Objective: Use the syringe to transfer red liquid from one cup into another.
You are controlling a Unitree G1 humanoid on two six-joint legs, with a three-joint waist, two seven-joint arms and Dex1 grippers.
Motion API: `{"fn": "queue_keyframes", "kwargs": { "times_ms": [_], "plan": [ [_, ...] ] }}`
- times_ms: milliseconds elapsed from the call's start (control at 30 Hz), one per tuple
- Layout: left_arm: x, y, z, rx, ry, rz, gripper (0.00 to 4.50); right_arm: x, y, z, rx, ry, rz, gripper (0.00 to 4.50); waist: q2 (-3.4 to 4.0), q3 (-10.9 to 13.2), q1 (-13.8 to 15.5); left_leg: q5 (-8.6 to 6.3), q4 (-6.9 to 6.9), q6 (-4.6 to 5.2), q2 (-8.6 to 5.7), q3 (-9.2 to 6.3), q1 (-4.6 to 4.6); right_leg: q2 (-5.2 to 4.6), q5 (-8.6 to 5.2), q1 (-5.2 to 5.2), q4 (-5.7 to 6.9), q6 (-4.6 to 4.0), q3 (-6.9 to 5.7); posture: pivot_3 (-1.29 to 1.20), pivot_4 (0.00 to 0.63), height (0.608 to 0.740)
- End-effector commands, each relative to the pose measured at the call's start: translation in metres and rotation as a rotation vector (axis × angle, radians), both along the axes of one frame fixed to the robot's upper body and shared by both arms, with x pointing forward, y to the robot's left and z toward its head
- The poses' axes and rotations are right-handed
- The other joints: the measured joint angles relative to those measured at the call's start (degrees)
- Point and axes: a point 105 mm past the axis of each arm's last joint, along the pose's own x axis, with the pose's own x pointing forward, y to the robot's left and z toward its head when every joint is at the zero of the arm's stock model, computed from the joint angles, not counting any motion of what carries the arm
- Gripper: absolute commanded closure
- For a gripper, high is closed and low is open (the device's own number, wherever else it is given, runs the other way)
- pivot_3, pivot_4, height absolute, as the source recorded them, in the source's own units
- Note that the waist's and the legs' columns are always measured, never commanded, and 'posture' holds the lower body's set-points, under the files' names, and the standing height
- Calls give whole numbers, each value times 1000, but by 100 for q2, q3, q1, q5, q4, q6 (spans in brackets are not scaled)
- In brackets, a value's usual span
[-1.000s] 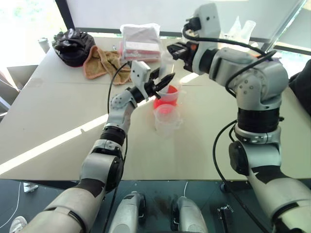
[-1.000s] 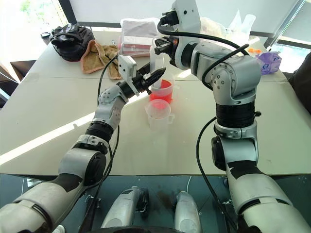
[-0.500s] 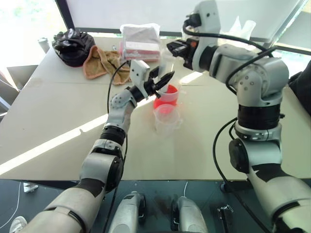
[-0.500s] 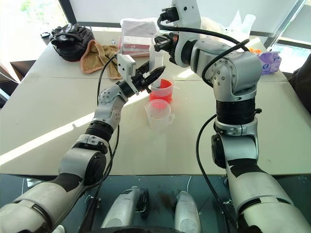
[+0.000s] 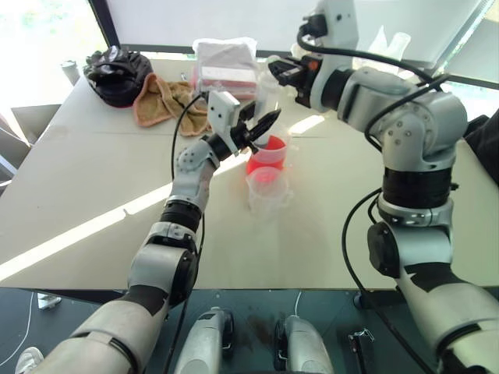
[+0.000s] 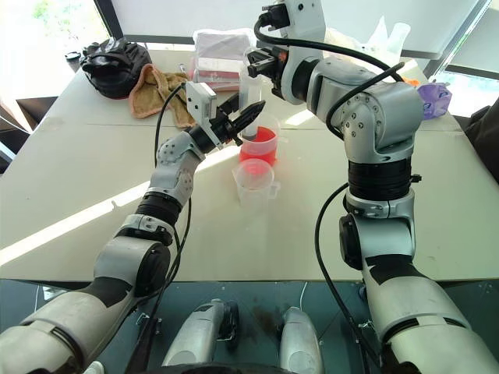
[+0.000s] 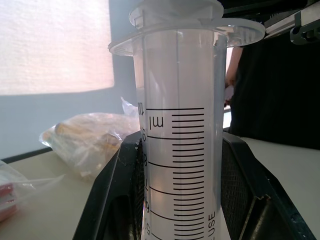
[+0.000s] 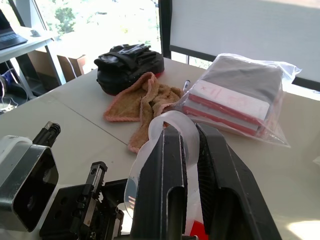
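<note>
Gripping the syringe by its clear barrel, we are keeping our left end effector partly closed around it, one black finger on each side, holding it upright above the larger cup of red liquid. Our right end effector is pinching the white plunger top almost shut. The smaller cup is standing on the desk just in front of the larger one, with a little red showing through its back wall. On the barrel we are reading black graduation lines, "ml", several numbers, and the letters "USE" printed sideways.
</note>
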Motion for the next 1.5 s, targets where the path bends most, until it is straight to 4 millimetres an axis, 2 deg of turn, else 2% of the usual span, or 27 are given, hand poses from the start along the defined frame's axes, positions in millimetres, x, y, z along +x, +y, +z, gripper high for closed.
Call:
{"fn": "queue_keyframes", "kwargs": {
  "times_ms": [33,433,933,1167,1300,1400,1500],
  "plan": [
    [-9,-12,-26,78,39,-74,3100,-24,-30,74,121,-285,-90,4470,0,0,0,0,0,0,0,0,0,0,0,0,0,0,0,0,150,740],
    [-13,-14,-42,122,62,-96,3100,-23,-35,74,121,-274,-109,4470,0,0,-4,0,0,0,0,0,0,0,0,0,0,0,0,0,150,740],
    [-11,-13,-42,126,61,-84,3100,-25,-37,80,124,-292,-116,4470,0,0,-97,0,-3,0,0,0,0,0,0,-2,0,0,0,0,150,740],
    [-6,-10,-28,98,37,-58,3100,-24,-31,72,119,-266,-94,4470,0,0,-88,0,-3,0,0,0,-1,-1,0,-1,-1,0,0,0,150,740],
    [-4,-7,-12,67,-4,-39,3100,-26,-22,65,118,-241,-53,4470,0,0,-92,0,-4,0,0,0,-2,-1,0,-4,-1,0,0,0,150,740],
    [-3,-6,-3,49,-24,-35,3100,-27,-19,59,111,-223,-38,3258,0,0,-86,0,-4,0,0,0,-2,-1,0,-3,-1,0,0,0,150,740],
    [-4,-6,3,38,-37,-37,3100,-26,-17,52,96,-193,-29,1855,0,0,-86,0,-3,0,0,0,-2,-1,0,-3,-1,0,0,0,150,740]
  ]
}}
